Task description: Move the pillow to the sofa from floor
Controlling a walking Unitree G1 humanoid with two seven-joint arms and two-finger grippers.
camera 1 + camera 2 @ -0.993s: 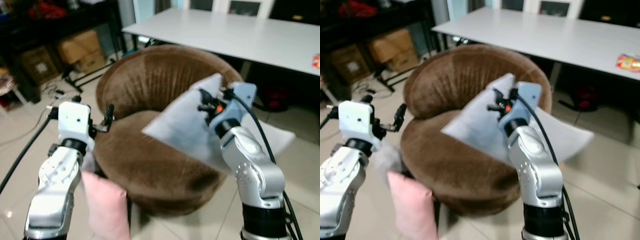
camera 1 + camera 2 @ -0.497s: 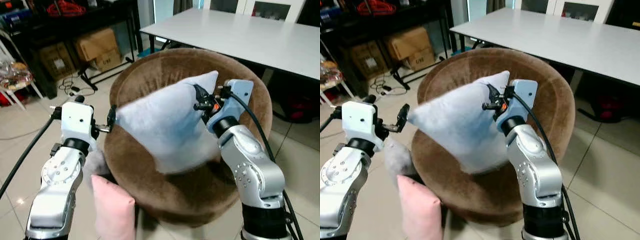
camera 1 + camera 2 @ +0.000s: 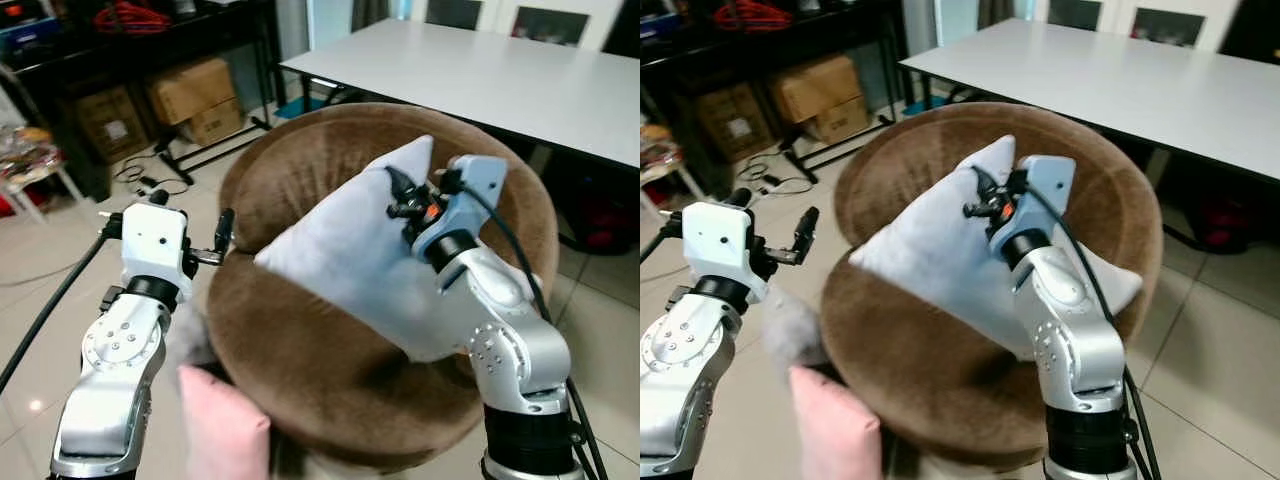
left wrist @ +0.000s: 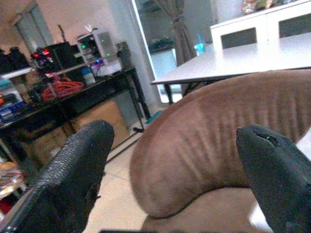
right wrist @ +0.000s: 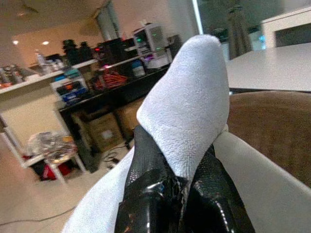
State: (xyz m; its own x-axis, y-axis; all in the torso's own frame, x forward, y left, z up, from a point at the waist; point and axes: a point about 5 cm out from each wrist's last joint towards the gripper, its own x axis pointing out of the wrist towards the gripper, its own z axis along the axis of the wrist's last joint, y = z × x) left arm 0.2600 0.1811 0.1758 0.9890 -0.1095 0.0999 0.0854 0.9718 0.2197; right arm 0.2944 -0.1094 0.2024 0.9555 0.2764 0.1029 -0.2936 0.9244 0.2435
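The white pillow (image 3: 355, 265) now hangs above the seat of the round brown sofa (image 3: 300, 370). Its low side is still off the seat and its top corner points up near the sofa back. The right tool (image 5: 177, 160) pinches that top corner tight between its two black fingers (image 5: 146, 165). Holding a corner is a good way to carry a soft pillow, because the fat middle is too big for the fingers to go around.

The left tool (image 4: 167, 165) is beside the sofa's left edge, apart from the pillow. Its fingers are spread wide and hold nothing. It looks ready to help, or just keeps out of the way.

A pink pillow (image 3: 225, 435) is down on the floor (image 3: 30, 300) in front of the sofa, next to something grey and fuzzy (image 3: 790, 335). A long white desk (image 3: 480, 70) stands behind the sofa.

The white pillow seems to be above where it should go. I think the job is nearly done. The right tool only needs to lower the pillow onto the seat, let go of the corner and pull back.
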